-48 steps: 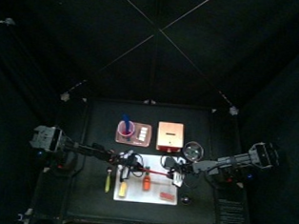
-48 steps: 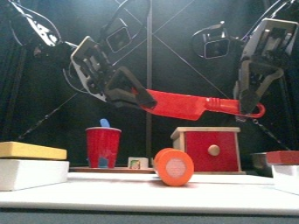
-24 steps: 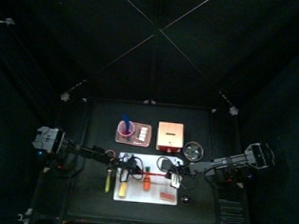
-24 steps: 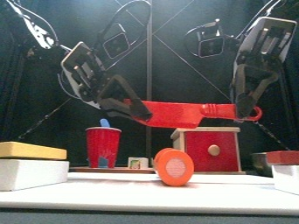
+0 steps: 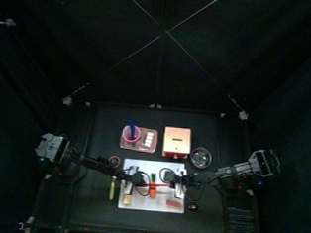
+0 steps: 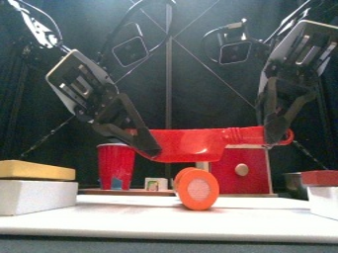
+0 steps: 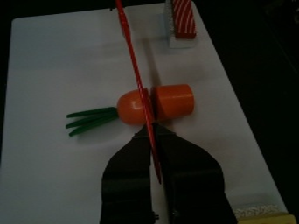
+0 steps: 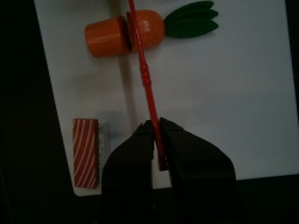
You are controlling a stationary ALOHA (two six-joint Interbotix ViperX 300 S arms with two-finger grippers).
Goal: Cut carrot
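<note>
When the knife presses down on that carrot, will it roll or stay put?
The carrot looks round-bodied and lies on its side on the white board, so it may roll sideways. It looks like a smooth, probably light toy. Its green leaves lie flat and might damp rolling.

A robot test laboratory is shown: a small black table (image 5: 105,120) is enclosed by black curtains (image 5: 44,42), and plastic toy objects are laid on a white board (image 7: 47,79).
</note>
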